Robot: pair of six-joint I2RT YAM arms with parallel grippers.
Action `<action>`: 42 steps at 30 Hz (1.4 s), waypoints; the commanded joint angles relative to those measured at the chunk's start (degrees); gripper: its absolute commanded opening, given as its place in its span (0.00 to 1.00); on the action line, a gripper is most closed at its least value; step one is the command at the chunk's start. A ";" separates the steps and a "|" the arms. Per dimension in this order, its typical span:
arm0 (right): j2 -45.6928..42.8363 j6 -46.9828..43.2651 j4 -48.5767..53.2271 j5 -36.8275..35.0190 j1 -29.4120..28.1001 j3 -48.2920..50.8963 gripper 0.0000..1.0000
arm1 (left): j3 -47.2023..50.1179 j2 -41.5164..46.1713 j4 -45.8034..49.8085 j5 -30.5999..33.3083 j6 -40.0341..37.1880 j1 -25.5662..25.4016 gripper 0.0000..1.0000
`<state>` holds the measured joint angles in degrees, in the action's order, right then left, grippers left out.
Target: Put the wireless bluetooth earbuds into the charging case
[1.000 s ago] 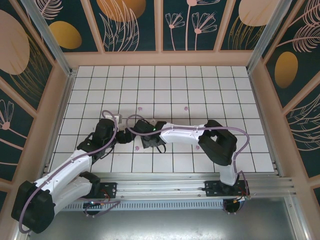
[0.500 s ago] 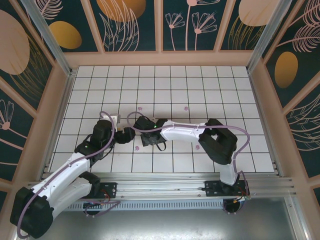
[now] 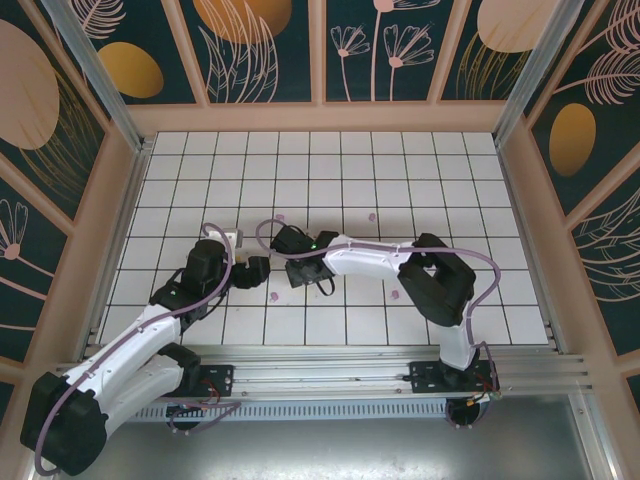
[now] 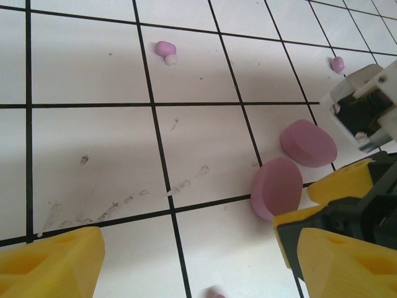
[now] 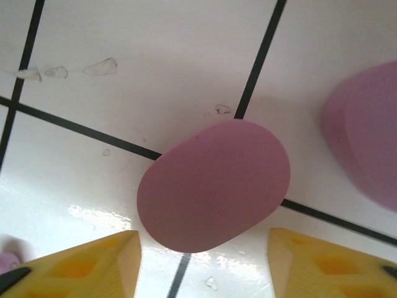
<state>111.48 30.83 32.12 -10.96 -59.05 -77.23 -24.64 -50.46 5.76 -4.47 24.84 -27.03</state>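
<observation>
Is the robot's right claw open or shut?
Open. On the right claw, the two yellow fingers stand wide apart, and a pink oval lies on the tile between them, not squeezed.

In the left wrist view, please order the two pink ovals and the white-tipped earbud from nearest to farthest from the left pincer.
1. Lower oval, right of centre, nearest the left pincer.
2. Upper oval, just behind it, right.
3. White-tipped earbud, top centre-left.
</observation>
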 commanded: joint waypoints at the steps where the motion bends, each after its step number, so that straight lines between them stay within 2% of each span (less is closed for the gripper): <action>1: -4.01 4.81 3.06 -1.50 1.61 -0.88 0.68 | -0.33 0.66 -1.02 0.62 -1.86 -0.12 0.81; 7: -6.73 21.28 -1.98 2.16 1.18 2.15 0.75 | -0.01 1.17 0.09 4.49 0.29 -0.13 0.82; 11: -4.51 27.98 -3.65 0.94 -0.16 1.39 0.77 | -0.33 1.41 0.13 5.26 0.65 -0.13 0.82; 18: 1.09 32.14 1.63 -2.68 -0.86 -3.19 0.78 | -0.60 1.59 -0.19 4.91 0.30 -0.13 0.83; 24: 4.28 31.05 1.95 -3.10 -0.54 -5.03 0.76 | 0.22 1.50 -1.01 4.21 0.52 -0.13 0.83; 28: 6.16 29.69 2.12 -3.65 -0.55 -5.88 0.70 | 0.65 1.66 -1.09 4.38 0.41 -0.12 0.83; 36: 6.09 24.88 4.07 -6.44 -0.64 -5.79 0.47 | 1.87 3.41 -1.54 4.73 0.17 -0.13 0.83; 42: -0.58 12.41 2.42 -8.37 -0.90 -1.37 0.35 | 2.05 6.83 -3.18 3.19 -1.81 -0.09 0.82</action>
<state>116.51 51.99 33.28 -16.64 -59.64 -80.68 -23.33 -45.98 5.58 -0.40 24.73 -27.03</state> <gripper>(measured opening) 0.434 0.827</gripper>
